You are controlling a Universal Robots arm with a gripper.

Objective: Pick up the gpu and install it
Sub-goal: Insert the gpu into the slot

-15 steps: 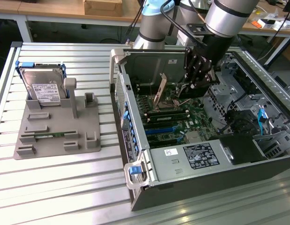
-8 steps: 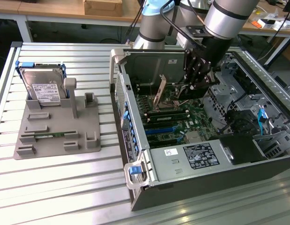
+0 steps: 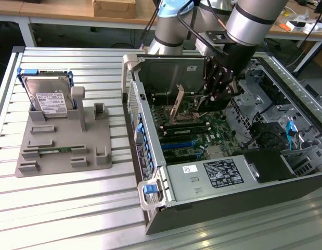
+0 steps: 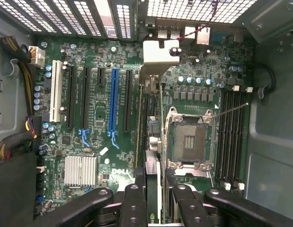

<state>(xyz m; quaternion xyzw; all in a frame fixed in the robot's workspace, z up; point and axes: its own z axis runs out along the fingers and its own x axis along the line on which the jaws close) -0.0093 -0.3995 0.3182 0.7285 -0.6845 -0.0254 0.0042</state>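
gpu (image 4: 153,142), a thin dark card with a silver bracket, stands edge-on, pinched in the robot's black hand (image 4: 155,187) above the green motherboard (image 4: 94,137) inside the open computer case (image 3: 213,208); picked up, seemingly not yet seated.

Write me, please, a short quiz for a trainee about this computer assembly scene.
1. True or false: the hard drive stands on the grey holder, outside the computer case.
2. What does the end effector grip? A) the gpu B) a green memory stick C) nothing
3. Fill in: on the motherboard, one long expansion slot among the black ones has the colour ___.
Key: 1 true; 2 A; 3 blue.
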